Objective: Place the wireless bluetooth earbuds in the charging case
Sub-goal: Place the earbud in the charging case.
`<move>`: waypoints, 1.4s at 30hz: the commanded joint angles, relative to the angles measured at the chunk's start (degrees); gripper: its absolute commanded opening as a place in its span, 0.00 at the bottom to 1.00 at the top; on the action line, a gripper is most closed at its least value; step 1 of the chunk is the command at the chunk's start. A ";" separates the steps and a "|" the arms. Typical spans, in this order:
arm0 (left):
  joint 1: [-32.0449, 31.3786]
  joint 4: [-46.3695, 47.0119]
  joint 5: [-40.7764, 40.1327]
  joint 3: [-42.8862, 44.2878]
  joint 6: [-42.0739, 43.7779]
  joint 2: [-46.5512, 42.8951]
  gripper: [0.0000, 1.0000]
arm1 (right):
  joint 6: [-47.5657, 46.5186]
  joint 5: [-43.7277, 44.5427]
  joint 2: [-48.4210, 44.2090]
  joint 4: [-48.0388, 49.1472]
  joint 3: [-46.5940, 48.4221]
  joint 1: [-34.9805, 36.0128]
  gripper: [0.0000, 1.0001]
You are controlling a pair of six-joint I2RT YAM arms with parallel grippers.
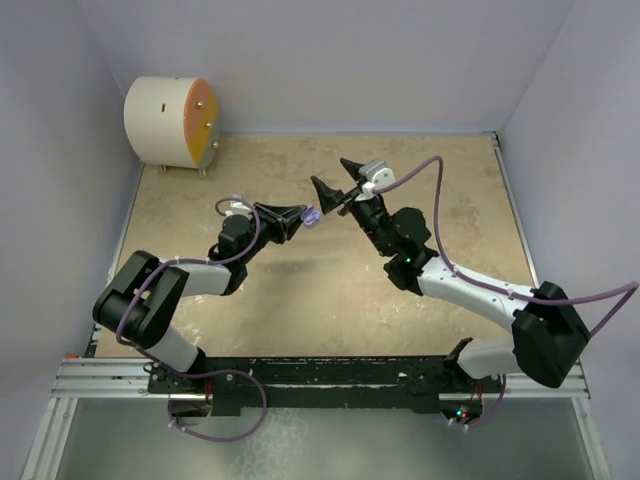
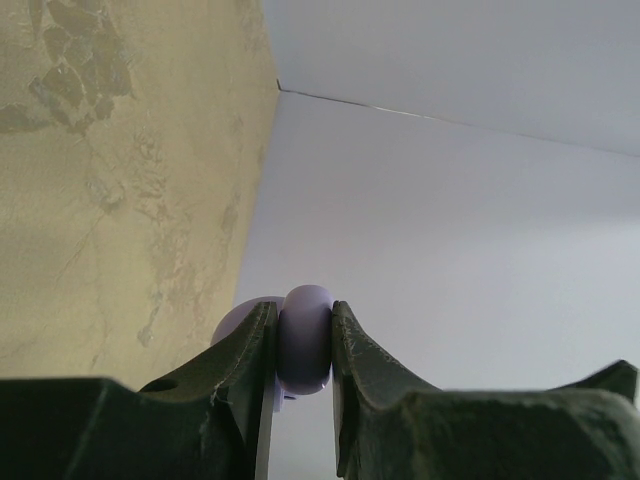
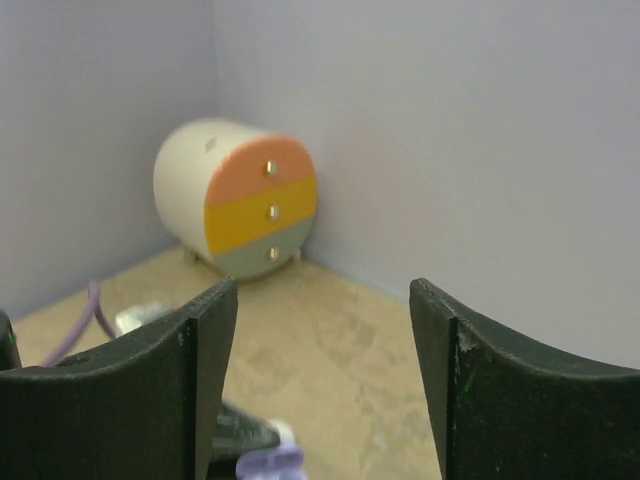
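Note:
My left gripper [image 1: 301,215] is shut on a lilac, pebble-like charging case [image 1: 311,215] and holds it above the middle of the table. In the left wrist view the case [image 2: 305,335] sits pinched between the two dark fingers, and a lilac rounded part [image 2: 232,322] shows behind the left finger. My right gripper [image 1: 337,178] hangs just beyond and to the right of the case, open, with nothing between its fingers. Low in the right wrist view a blurred lilac shape [image 3: 268,462] lies below the open right gripper [image 3: 325,290]. No earbuds can be made out.
A round cream cabinet [image 1: 170,122] with orange, yellow and pale green drawer fronts [image 3: 262,208] stands in the far left corner. Grey walls [image 1: 350,60] close the table's back and sides. The beige tabletop [image 1: 330,290] lies below both arms.

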 commanded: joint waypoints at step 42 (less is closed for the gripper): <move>-6.34 -7.89 -31.89 -1.79 12.87 -11.75 0.00 | 20.37 3.35 18.87 -41.75 16.01 0.10 1.00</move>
